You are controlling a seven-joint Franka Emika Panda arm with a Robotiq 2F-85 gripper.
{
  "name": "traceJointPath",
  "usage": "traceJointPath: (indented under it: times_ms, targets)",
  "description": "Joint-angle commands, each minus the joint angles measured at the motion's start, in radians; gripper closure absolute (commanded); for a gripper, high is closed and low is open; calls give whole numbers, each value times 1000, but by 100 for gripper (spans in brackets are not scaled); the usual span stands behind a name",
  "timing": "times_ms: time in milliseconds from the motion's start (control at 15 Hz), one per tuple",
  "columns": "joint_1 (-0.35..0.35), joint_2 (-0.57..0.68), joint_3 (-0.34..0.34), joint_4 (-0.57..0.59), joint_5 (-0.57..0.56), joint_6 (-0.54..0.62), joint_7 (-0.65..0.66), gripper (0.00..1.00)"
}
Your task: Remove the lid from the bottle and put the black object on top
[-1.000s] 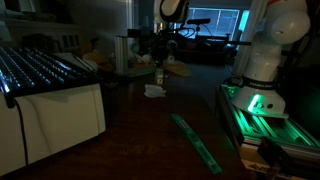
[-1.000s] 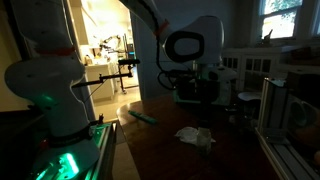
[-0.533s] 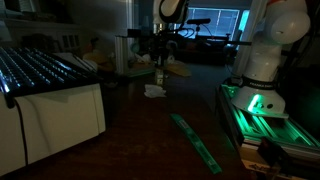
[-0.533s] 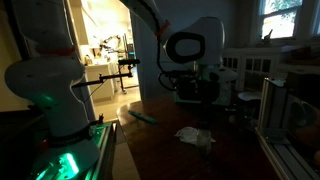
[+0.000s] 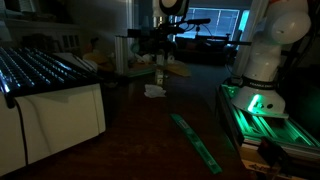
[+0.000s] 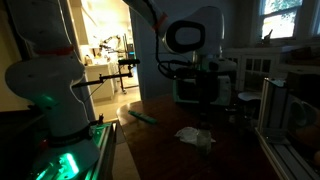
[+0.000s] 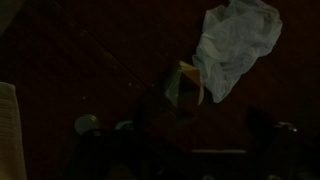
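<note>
bottle (image 5: 158, 74) upright, long axis vert.

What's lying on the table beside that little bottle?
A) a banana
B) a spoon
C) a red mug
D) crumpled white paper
D: the wrist view shows crumpled white paper lying close beside the bottle.

Very dim, grainy; window (image 6: 283, 9) and doorway (image 6: 100, 40) backlight; green glow under robot base (image 5: 258, 75); wrist view murky.
</note>
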Motion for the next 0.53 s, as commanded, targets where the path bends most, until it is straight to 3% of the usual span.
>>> traceJointPath:
  times_ms: [0, 467]
  targets:
    - [4, -122, 13, -34, -17, -110, -24, 0]
    - [-4, -285, 29, -85, -21, -38, -196, 0]
